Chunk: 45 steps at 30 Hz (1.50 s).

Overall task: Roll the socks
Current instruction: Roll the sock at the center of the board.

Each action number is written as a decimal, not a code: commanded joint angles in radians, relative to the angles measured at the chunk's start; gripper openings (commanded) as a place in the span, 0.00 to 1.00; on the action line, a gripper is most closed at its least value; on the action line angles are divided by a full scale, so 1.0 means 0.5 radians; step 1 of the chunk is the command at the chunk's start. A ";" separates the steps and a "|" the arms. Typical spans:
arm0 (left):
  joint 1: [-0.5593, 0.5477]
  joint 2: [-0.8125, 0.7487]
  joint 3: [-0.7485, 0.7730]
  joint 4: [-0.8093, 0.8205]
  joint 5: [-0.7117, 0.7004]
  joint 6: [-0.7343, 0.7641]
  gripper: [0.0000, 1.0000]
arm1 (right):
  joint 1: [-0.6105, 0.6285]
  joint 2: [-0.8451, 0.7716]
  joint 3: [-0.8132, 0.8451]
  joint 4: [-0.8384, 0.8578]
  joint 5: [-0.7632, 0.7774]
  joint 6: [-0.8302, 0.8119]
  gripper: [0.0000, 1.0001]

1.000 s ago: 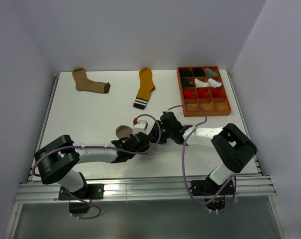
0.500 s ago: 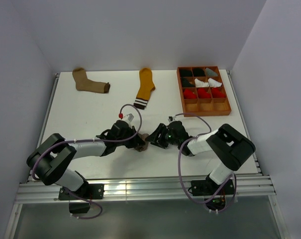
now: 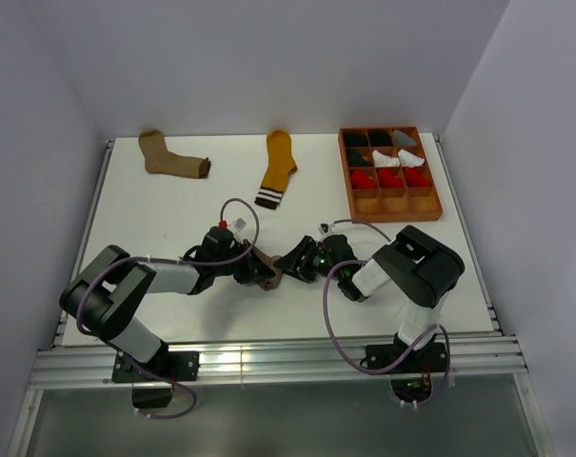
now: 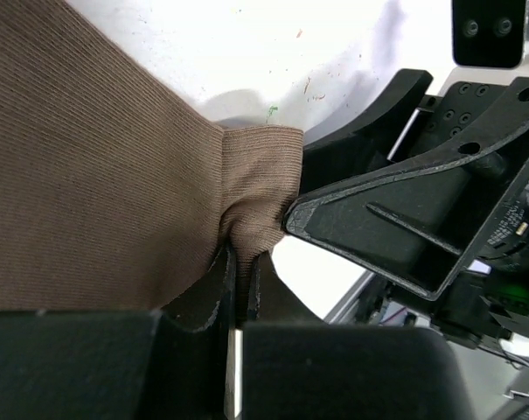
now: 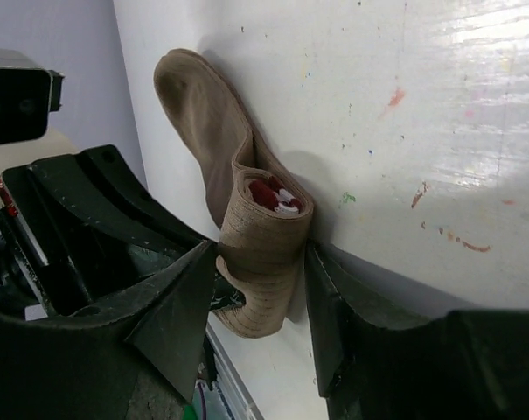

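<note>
The light brown sock (image 3: 271,277) lies at the table's middle front, partly rolled, with the red-white cuff inside the roll (image 5: 273,194). My left gripper (image 3: 260,270) is shut on a pinch of its loose fabric (image 4: 247,219). My right gripper (image 3: 293,264) faces it, and its fingers (image 5: 330,297) press both sides of the roll (image 5: 260,236). The flat foot part (image 5: 198,114) trails away on the table. The tan sock with a dark cuff (image 3: 171,158) lies flat at the back left. The mustard sock with a striped cuff (image 3: 277,169) lies flat at the back middle.
An orange wooden tray (image 3: 439,195) stands at the back right, with black, grey, white and red rolled bundles (image 3: 389,177) in its far compartments. Its near row holds nothing. White walls close the table on three sides.
Both grippers have closed in on the light brown sock. The right one is now closing on it. The sock is still bunched and rolled between them.
</note>
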 commanded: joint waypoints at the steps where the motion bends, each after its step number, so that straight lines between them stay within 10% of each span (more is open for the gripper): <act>1: 0.042 0.073 -0.050 0.002 0.069 -0.035 0.01 | -0.022 0.076 0.028 0.134 -0.019 -0.007 0.53; 7: 0.094 0.171 -0.043 0.048 0.130 -0.044 0.01 | -0.022 0.140 0.080 0.125 -0.099 -0.053 0.47; 15: 0.082 -0.028 0.009 -0.239 -0.197 0.131 0.23 | -0.022 -0.093 0.334 -0.703 0.014 -0.335 0.00; 20: -0.056 -0.300 0.125 -0.632 -0.639 0.269 0.44 | -0.013 -0.160 0.619 -1.377 0.137 -0.504 0.00; 30: -0.754 -0.587 0.236 -0.799 -1.759 0.456 0.53 | 0.033 -0.016 1.227 -2.414 0.257 -0.676 0.00; 45: -1.200 -0.151 0.371 -0.274 -2.269 1.143 0.53 | 0.055 0.107 1.387 -2.620 0.229 -0.688 0.00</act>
